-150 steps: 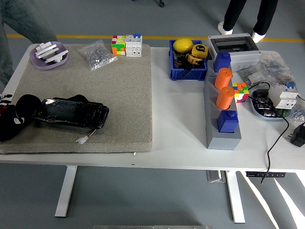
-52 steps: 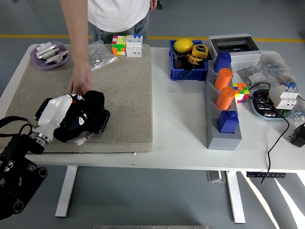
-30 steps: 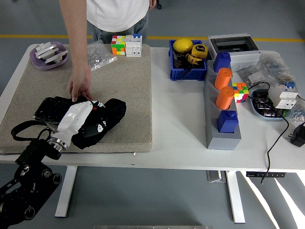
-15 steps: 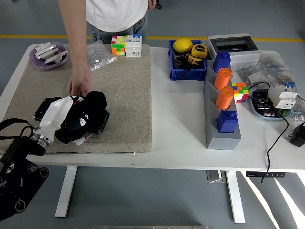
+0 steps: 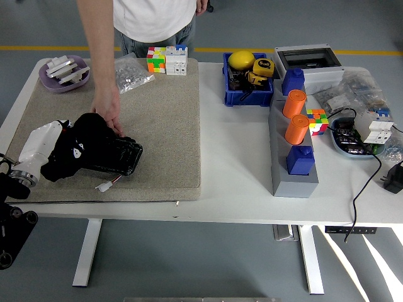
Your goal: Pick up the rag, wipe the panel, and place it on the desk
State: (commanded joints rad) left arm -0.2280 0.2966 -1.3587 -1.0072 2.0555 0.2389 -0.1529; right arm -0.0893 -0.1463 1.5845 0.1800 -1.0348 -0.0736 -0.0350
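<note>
The left robot hand (image 5: pixel 39 146) grips the black rag (image 5: pixel 77 146) on the panel's (image 5: pixel 116 157) left end. Press flat and rub left while the person's hand (image 5: pixel 108 108) holds the panel.

A black rag (image 5: pixel 79 148) with small white marks is covering a glossy black panel (image 5: pixel 119 157) on a beige mat (image 5: pixel 157 119). The left hand (image 5: pixel 39 146) is showing white. The tabletop (image 5: pixel 233 182) is showing white too. A blue bin (image 5: pixel 249 94) is holding a yellow ball (image 5: pixel 240 60). Two orange cylinders (image 5: pixel 296 116) and blue blocks (image 5: pixel 300 160) are sitting on a grey tray (image 5: pixel 280 179). A lilac dish (image 5: pixel 63 78) is holding white parts.
</note>
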